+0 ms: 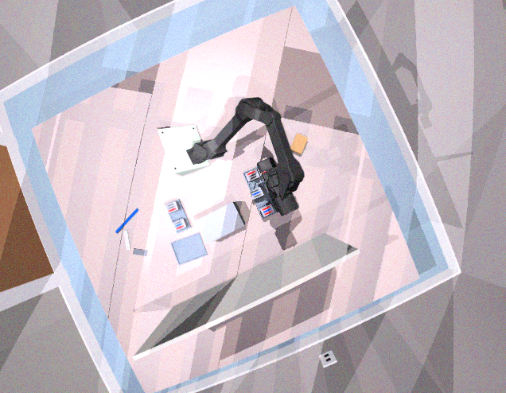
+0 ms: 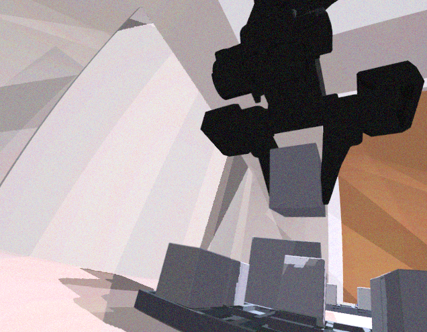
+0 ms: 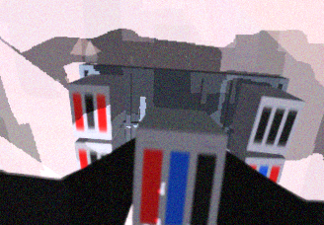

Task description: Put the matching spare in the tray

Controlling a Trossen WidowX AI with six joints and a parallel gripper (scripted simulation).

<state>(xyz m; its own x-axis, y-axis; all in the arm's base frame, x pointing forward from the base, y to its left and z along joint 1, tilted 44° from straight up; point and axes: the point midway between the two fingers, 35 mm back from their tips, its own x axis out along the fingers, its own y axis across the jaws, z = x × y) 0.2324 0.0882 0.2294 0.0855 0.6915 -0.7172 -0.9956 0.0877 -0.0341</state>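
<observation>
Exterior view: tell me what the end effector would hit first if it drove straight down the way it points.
The end effector, shut on the gray spare block, points down at the spare rack. The held block would probably land first in the gap between the remaining blocks, though depth is uncertain.
</observation>
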